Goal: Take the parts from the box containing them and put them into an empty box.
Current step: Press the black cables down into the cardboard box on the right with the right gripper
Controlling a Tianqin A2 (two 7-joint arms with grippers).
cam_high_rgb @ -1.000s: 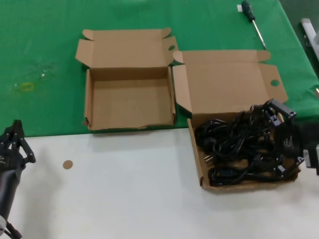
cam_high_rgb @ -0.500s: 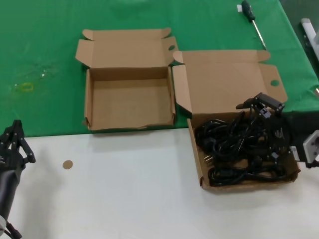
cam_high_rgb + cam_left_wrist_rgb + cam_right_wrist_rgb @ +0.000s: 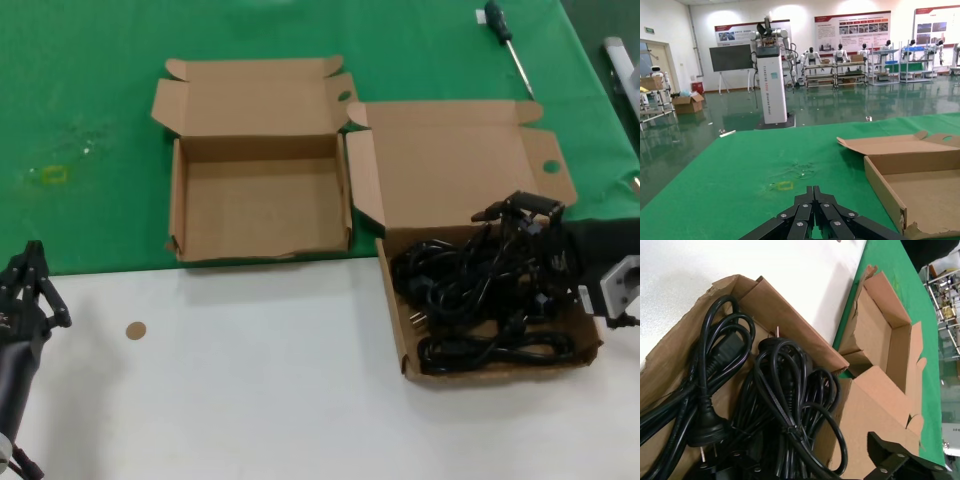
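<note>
Several black power cords (image 3: 470, 290) lie bundled in the wider cardboard box (image 3: 392, 300), whose broad lid (image 3: 450, 170) stands open behind it. My right gripper (image 3: 525, 255) is open down in that box, its jaws wide apart with a cord bundle (image 3: 780, 390) between them; in the right wrist view (image 3: 810, 465) one finger (image 3: 895, 460) shows beside the cords. The smaller box (image 3: 260, 210) with the wavy front wall stands empty to the left, also in the right wrist view (image 3: 880, 335). My left gripper (image 3: 32, 262) is shut and parked at the front left.
The wider box straddles the edge between the green cloth (image 3: 90, 120) and the white table (image 3: 250, 400). A screwdriver (image 3: 510, 45) lies at the far right back. A small round brown disc (image 3: 136, 330) lies on the white surface.
My right gripper has moved left and reached farther into the wider box, its jaws now around the cords. The left arm has not moved.
</note>
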